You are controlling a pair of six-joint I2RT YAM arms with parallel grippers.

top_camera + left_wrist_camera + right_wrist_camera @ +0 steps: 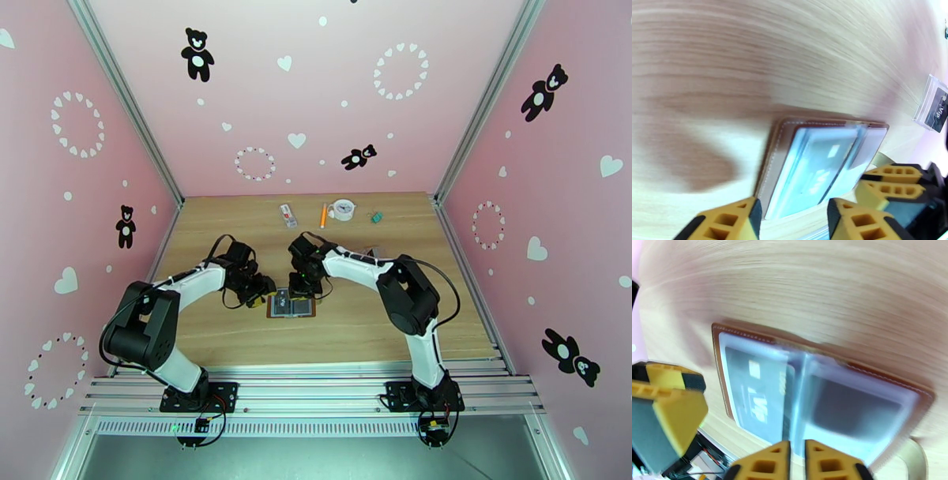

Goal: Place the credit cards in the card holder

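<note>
Card holder [291, 305] lay open and flat on the bench [395, 339], about midway between the left and right edges and nearer the near edge than the far one. Its brown leather rim showed round pale grey-blue pockets. Two dark credit cards [758, 398] sat in those pockets, one on each side of the fold (the one with white lettering read more sharply).

Left gripper [794, 205] hovered at the holder's left edge, jaws spread and released. Right gripper [798, 443] hung at the holder's far edge, its fingers a narrow slit apart over the fold. Whether they pinched it could not be told.

Beyond, toward the right, lay a see-through pouch [934, 108] with a dark card inside. Along the far edge sat a white-and-red packet [288, 215], an orange pen [323, 215], a white roll [344, 208] and a small green thing [377, 216].
</note>
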